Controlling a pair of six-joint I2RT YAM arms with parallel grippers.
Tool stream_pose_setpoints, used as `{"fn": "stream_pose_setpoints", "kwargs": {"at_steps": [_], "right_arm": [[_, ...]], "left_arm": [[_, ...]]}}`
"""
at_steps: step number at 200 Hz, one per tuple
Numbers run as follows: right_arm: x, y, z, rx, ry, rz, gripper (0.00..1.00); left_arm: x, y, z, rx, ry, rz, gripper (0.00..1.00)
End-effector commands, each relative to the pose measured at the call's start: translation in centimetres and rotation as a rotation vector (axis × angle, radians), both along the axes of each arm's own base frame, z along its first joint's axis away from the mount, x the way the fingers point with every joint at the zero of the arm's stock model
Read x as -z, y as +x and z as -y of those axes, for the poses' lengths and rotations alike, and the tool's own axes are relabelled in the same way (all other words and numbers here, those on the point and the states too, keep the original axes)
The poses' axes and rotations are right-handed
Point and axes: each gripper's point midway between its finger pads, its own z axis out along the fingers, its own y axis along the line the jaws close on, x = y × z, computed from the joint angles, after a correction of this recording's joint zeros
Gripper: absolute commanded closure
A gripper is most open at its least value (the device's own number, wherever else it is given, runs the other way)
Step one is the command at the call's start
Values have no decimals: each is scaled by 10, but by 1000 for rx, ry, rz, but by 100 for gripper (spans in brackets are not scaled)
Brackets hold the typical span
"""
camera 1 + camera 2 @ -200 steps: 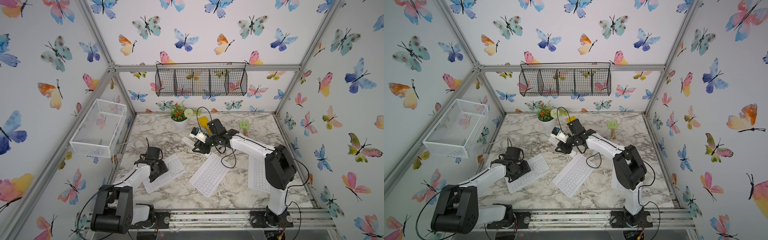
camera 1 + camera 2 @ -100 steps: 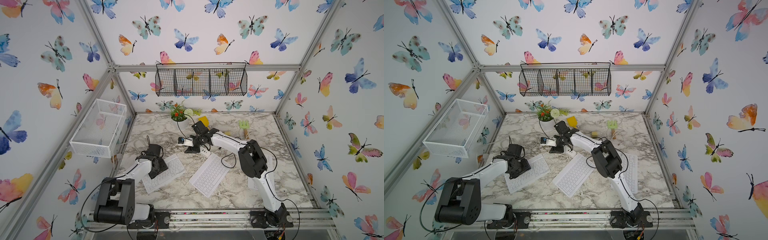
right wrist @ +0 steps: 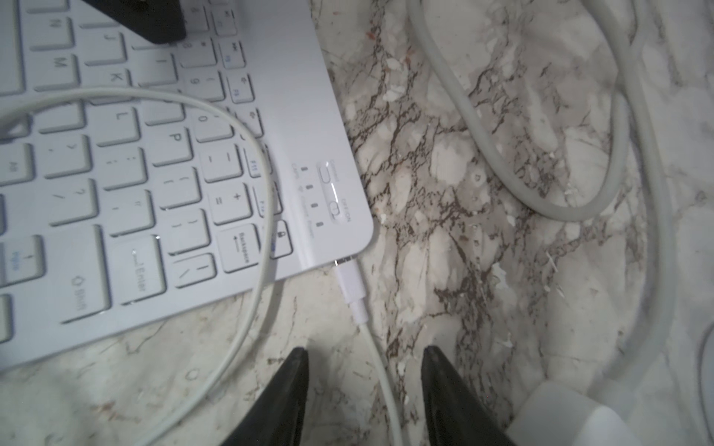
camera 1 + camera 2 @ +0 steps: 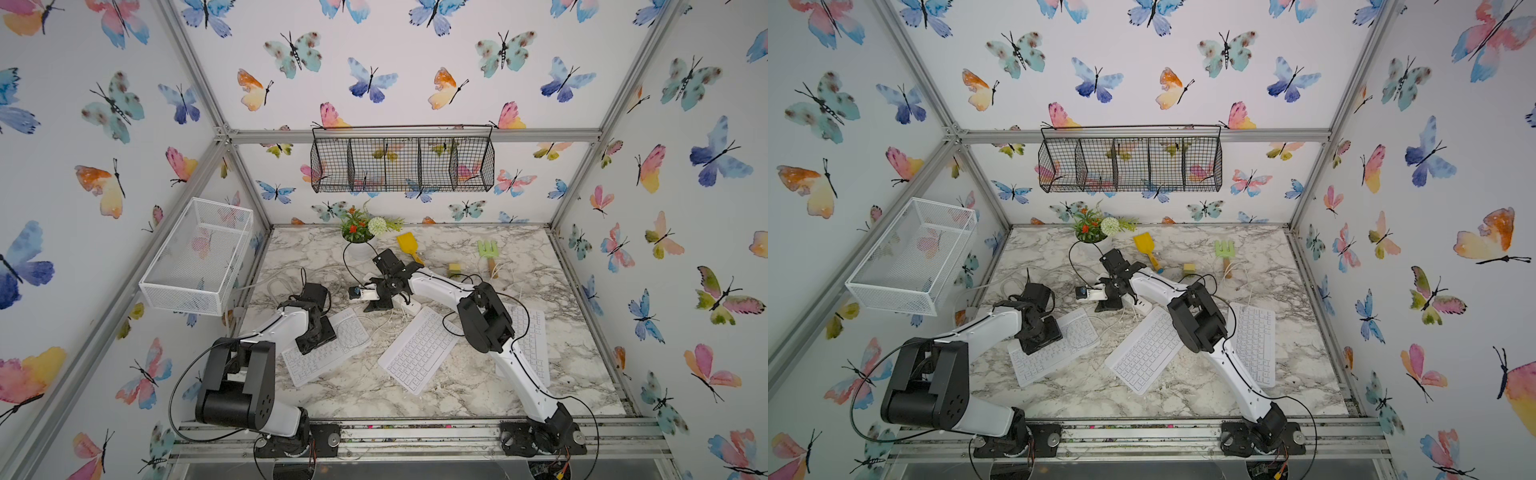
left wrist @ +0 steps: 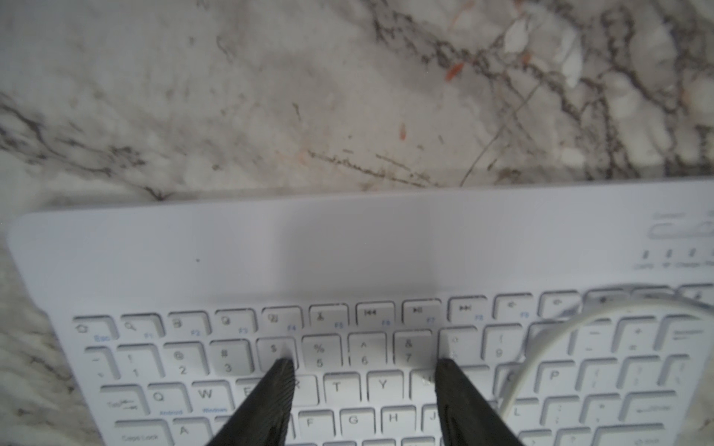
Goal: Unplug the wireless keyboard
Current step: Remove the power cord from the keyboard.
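Right pincer (image 3: pixel 365 349), newly arrived, open astride cable (image 3: pixel 370 336) just short of plug (image 3: pixel 351 284); left pincer (image 5: pixel 365 363), open, pins keyboard (image 5: pixel 347 239); grasp pending.

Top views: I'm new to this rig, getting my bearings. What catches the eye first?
Butterfly wallpaper surrounds a marble table with three white keyboards. The left gripper, jaws open, rests on the leftmost keyboard; the right gripper hangs open astride the white cable near its plug.
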Motion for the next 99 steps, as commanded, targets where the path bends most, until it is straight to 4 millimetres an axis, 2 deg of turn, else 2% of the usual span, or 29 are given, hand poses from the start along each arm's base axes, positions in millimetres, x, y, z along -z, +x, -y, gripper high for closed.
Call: {"fn": "stream_pose_setpoints", "kwargs": {"at_steps": [1, 67, 99], "right_arm": [[23, -15, -5, -32, -14, -75, 51], [67, -39, 8, -13, -140, -239, 69], [74, -47, 16, 28, -187, -308, 71]], "left_arm": [[6, -23, -8, -9, 39, -80, 39], [-13, -12, -6, -8, 28, -22, 39], [-18, -9, -6, -6, 29, -12, 39]]}}
